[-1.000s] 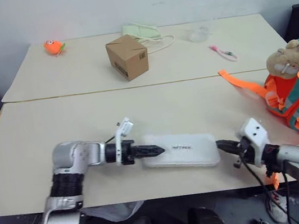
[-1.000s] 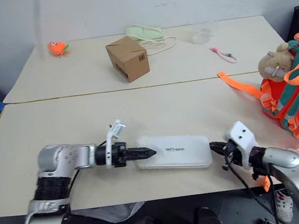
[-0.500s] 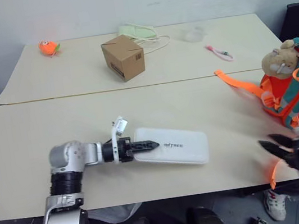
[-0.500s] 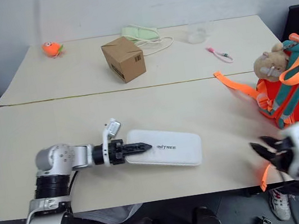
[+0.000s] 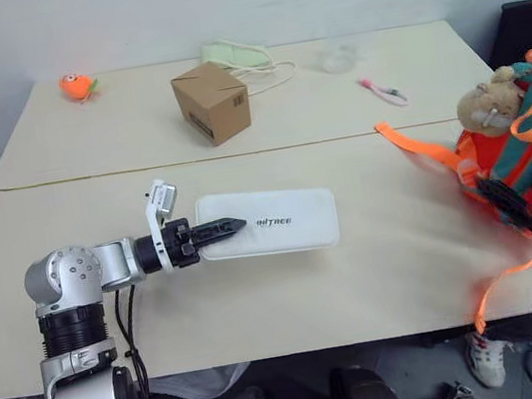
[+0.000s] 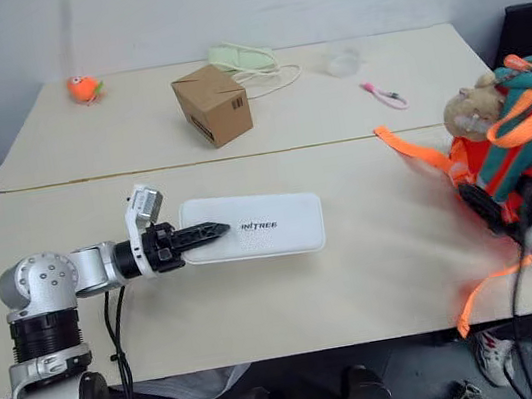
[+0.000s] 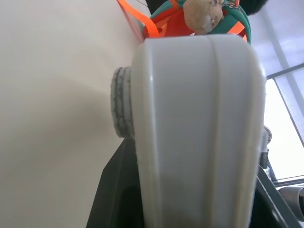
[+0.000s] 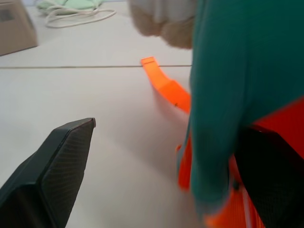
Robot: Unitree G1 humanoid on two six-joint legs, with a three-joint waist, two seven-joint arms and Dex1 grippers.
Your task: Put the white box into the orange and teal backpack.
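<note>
Both left jaws clamp white box (image 5: 270,225) end, box off table.

White box (image 5: 275,221): dark lettering on top, reads approx. "UNITREE", partly unclear. Cardboard box (image 5: 211,103) has dark print on its side, too small to read.

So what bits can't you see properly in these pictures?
- Right end effector: blurred in the head views beside the orange and teal backpack.
- Backpack: cut off by the head views' right edge.
- White box: blocks most of the left wrist view.
- Box lettering: too small to read.
</note>
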